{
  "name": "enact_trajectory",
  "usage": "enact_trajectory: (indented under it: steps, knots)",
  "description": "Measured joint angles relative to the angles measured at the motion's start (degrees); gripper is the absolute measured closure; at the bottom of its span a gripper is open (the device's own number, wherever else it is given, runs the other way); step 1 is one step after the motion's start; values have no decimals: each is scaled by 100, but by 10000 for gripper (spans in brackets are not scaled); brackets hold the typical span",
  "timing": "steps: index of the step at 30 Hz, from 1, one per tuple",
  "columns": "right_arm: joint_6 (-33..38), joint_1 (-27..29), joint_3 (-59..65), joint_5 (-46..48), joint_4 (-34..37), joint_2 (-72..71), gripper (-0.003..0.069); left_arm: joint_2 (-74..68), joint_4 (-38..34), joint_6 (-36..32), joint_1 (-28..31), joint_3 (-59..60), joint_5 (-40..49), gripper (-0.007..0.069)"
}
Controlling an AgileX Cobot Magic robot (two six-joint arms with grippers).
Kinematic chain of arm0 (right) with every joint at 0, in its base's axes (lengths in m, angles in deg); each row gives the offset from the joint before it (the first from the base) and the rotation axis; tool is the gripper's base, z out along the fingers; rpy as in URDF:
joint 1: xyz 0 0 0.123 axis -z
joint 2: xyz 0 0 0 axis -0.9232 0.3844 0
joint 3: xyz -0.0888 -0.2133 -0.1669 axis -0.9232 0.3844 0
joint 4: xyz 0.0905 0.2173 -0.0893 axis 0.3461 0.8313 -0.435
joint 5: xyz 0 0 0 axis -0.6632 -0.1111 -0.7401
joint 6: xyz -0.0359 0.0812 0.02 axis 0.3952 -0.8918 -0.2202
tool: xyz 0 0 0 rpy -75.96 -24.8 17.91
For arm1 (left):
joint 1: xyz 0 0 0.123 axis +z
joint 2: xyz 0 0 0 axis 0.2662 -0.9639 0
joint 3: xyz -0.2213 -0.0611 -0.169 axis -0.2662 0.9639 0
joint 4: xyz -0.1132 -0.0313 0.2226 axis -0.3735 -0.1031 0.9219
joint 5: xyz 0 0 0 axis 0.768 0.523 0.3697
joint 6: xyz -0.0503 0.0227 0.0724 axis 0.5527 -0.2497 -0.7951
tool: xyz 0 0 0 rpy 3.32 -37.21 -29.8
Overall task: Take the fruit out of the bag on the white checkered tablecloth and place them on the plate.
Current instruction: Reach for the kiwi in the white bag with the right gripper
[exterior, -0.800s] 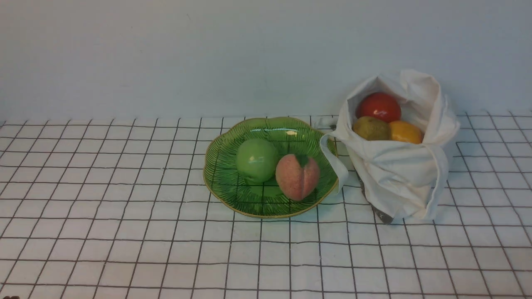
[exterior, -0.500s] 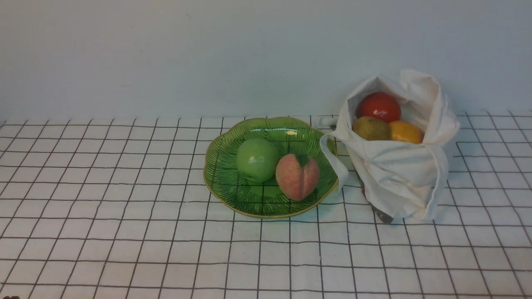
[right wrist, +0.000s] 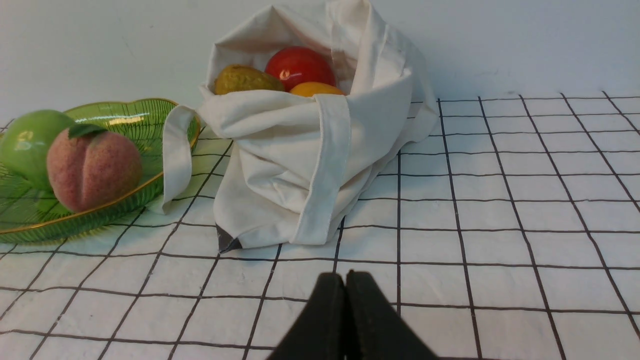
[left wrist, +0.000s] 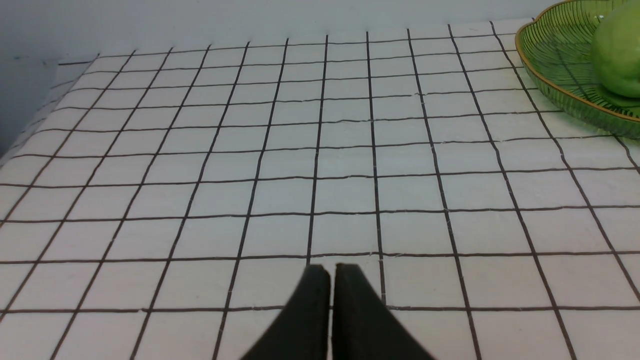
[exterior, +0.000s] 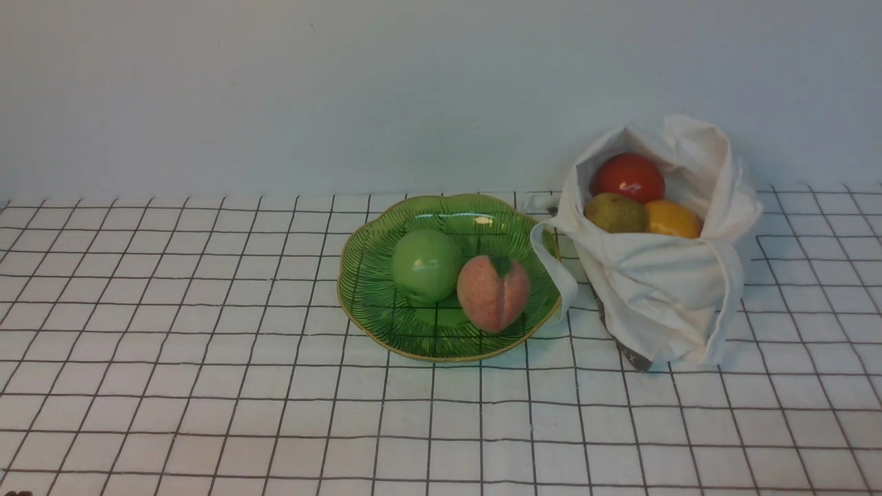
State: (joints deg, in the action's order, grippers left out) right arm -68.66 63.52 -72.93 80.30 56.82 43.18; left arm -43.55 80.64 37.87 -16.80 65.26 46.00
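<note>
Fruit point(exterior: 614, 212) sits in the bag point(exterior: 654, 289), just beside the plate point(exterior: 368, 293).

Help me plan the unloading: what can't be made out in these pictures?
- Bottom of the bag: its cloth hides it in front and right wrist views; more fruit under the kiwi, red fruit and orange fruit cannot be told.
- The plate and green apple: cut by the left wrist view's edge.
- Both arms: outside the front view; only the left gripper and right gripper tips show, shut.
</note>
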Motion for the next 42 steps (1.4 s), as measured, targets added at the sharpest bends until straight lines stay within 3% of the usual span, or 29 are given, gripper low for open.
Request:
enact_trajectory:
  steps: [21, 23, 29, 30, 31, 37, 42]
  knots:
    - [-37, 0, 0, 0, 34, 0, 673, 0, 0, 0, 0, 0, 0, 632]
    - [-365, 0, 0, -32, 475, 0, 673, 0, 0, 0, 0, 0, 0, 632]
    - [-2307, 0, 24, -241, 3835, 0, 673, 0, 0, 0, 0, 0, 0, 632]
    - [-2329, 0, 24, -253, 3916, 0, 673, 0, 0, 0, 0, 0, 0, 632]
    - [-2414, 0, 24, -348, 4428, 0, 673, 0, 0, 0, 0, 0, 0, 632]
    - [-2283, 0, 24, -466, 4947, 0, 673, 0, 0, 0, 0, 0, 0, 632]
    - [-1222, 0, -496, -388, 5038, 0, 673, 0, 0, 0, 0, 0, 0, 632]
